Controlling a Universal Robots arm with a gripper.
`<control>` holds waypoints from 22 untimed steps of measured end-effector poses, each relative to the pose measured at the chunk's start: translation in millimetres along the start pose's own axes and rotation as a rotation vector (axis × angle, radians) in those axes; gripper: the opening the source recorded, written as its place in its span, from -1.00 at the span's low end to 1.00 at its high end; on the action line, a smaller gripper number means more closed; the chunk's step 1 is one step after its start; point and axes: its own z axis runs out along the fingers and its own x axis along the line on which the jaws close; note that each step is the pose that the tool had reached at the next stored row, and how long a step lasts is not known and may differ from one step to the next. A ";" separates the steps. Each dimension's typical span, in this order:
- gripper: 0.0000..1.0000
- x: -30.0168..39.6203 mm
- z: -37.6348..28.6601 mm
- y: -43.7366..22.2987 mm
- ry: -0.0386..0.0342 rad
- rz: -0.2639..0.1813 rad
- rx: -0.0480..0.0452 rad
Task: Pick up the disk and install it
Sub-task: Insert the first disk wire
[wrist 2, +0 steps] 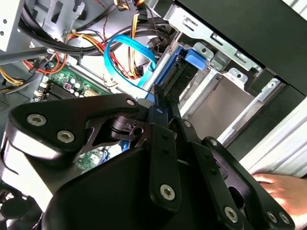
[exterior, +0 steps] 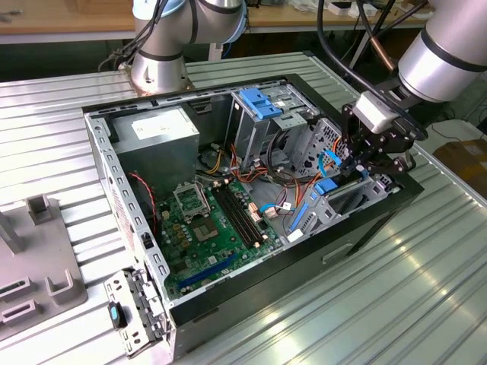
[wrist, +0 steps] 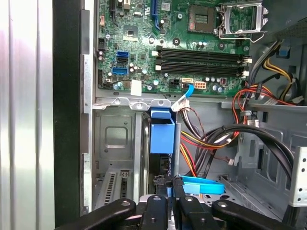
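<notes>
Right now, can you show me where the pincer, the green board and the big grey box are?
pincer point(exterior: 358, 169): exterior view, between its fingertips.
green board point(exterior: 205, 236): exterior view, middle of its face.
big grey box point(exterior: 156, 144): exterior view, its top by the white sticker.
</notes>
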 end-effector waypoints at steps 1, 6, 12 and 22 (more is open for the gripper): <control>-0.68 0.0 0.0 0.0 0.0000 0.000 -0.0001; -0.68 1.5 2.5 0.3 0.0000 0.000 -0.0001; -0.68 5.0 5.4 0.7 -0.0013 0.000 0.0000; -0.68 4.4 0.0 0.3 -0.0240 0.003 0.0017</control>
